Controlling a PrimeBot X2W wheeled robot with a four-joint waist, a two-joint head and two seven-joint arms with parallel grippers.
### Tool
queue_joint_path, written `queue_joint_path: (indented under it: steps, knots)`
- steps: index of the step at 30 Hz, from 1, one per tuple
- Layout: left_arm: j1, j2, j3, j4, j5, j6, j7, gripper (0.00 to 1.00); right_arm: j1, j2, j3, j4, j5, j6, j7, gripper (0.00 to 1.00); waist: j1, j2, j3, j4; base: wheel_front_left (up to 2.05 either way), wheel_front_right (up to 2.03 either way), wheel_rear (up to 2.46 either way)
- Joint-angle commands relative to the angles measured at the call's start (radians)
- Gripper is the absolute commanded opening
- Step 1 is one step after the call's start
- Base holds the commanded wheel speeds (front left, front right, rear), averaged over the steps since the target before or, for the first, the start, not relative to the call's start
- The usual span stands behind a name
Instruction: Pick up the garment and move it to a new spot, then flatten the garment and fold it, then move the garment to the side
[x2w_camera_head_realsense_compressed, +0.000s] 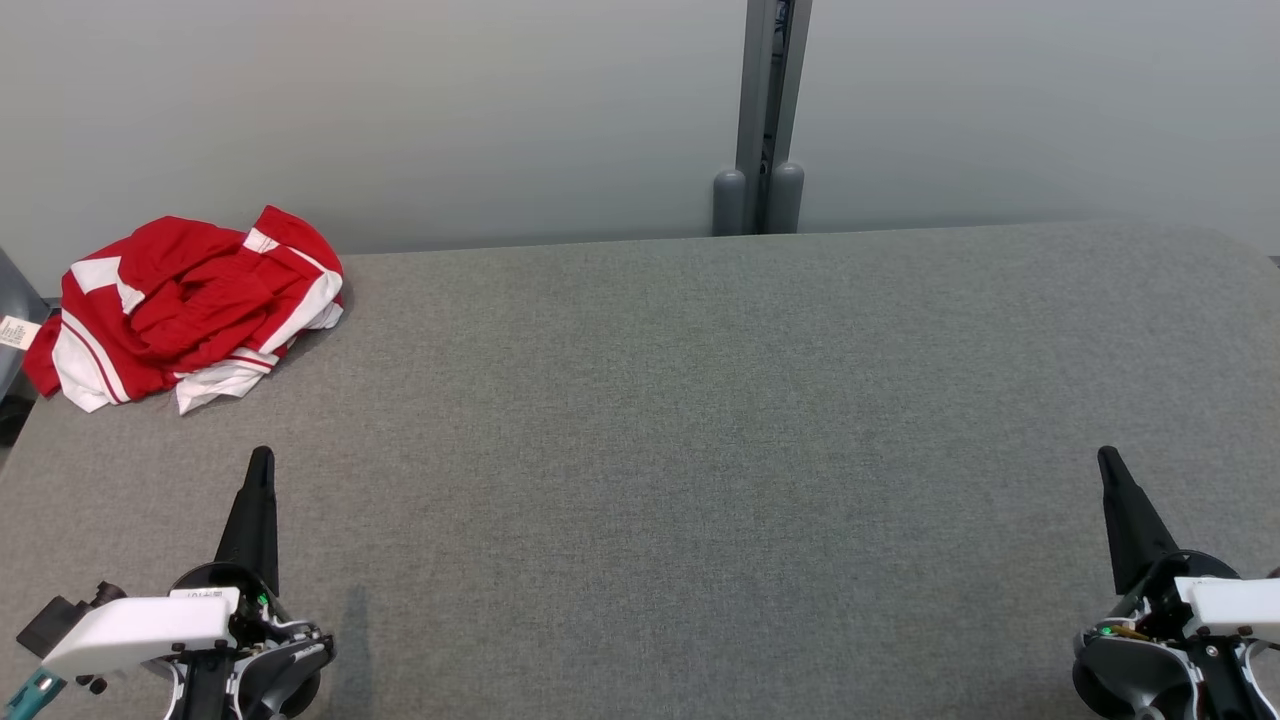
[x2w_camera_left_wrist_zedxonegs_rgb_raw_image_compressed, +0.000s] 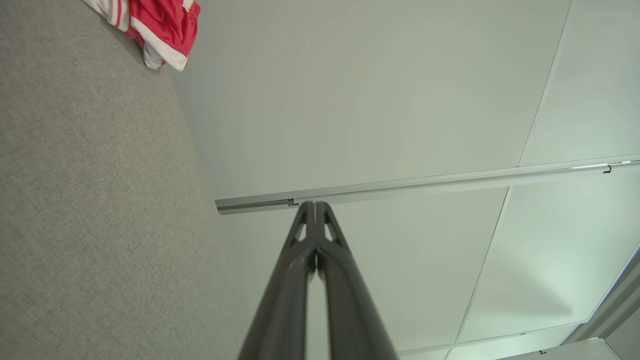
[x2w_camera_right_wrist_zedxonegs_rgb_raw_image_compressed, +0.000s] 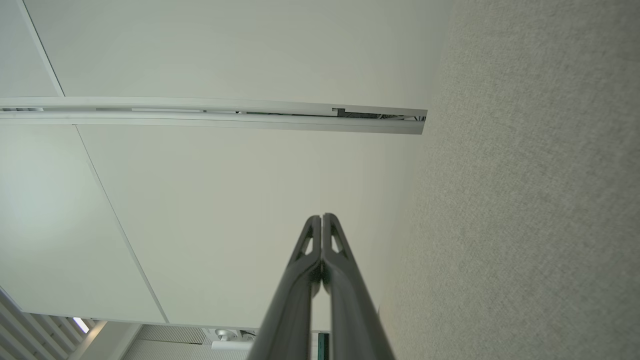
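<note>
Reach | we read garment (x2w_camera_head_realsense_compressed: 190, 310) crumpled ahead and left of left claw (x2w_camera_head_realsense_compressed: 262, 462), the nearer arm; right claw (x2w_camera_head_realsense_compressed: 1108, 460) well apart | both claws clenched, empty.

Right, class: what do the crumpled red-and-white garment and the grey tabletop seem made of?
Crumpled red-and-white garment: probably light synthetic sports fabric, faintly shiny; it bunches in soft folds. Grey tabletop: apparently felt or woven cloth, matte, with fine fuzzy grain.

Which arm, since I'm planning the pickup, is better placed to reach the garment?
Left. The red-and-white garment lies far left on the table, ahead of the left gripper; the right gripper sits far across.
</note>
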Motion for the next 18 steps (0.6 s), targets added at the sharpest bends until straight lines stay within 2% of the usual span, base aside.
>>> queue_joint_path:
  steps: [1, 18]
  knots:
    - [-0.009, 0.005, 0.002, -0.003, -0.001, -0.004, 0.003, 0.0, -0.004, -0.008, -0.001, 0.002, 0.003, 0.001, 0.003, 0.0, 0.0, 0.0, 0.0, 0.0, 0.0, 0.0, 0.0]
    - [-0.009, 0.005, 0.002, -0.003, -0.001, -0.004, 0.003, 0.0, -0.004, -0.008, -0.001, 0.002, 0.003, 0.001, 0.003, 0.0, 0.0, 0.0, 0.0, 0.0, 0.0, 0.0, 0.0]
